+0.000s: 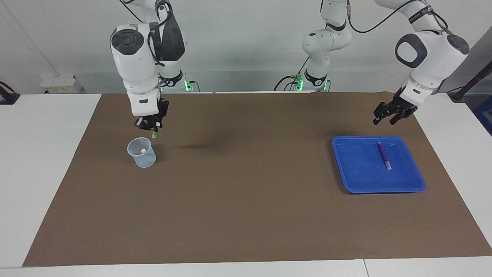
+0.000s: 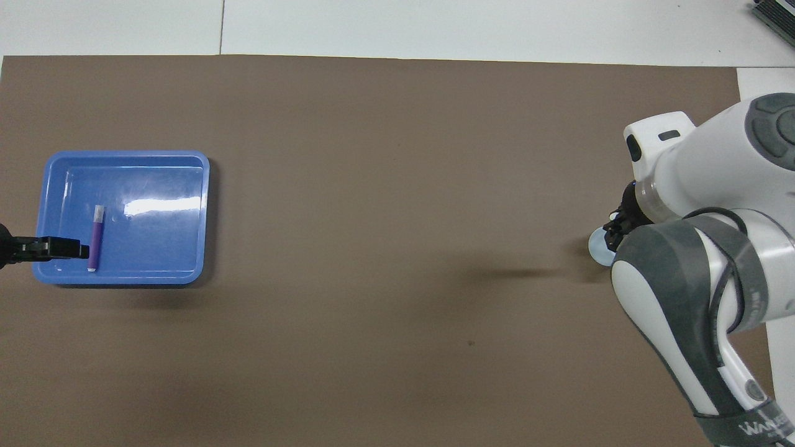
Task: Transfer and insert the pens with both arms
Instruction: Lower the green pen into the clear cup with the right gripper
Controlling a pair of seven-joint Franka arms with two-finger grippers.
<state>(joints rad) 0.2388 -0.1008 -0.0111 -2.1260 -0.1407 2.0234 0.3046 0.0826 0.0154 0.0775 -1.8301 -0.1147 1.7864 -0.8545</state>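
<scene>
My right gripper is shut on the green pen, which hangs tip-down just above the clear cup, slightly to its robot-side rim. A yellow pen stands inside that cup. In the overhead view my right arm covers most of the cup, and the green pen is hidden. The purple pen lies in the blue tray. My left gripper hangs open and empty over the tray, by its edge nearest the robots.
A brown mat covers most of the white table. The cup stands toward the right arm's end and the tray toward the left arm's end.
</scene>
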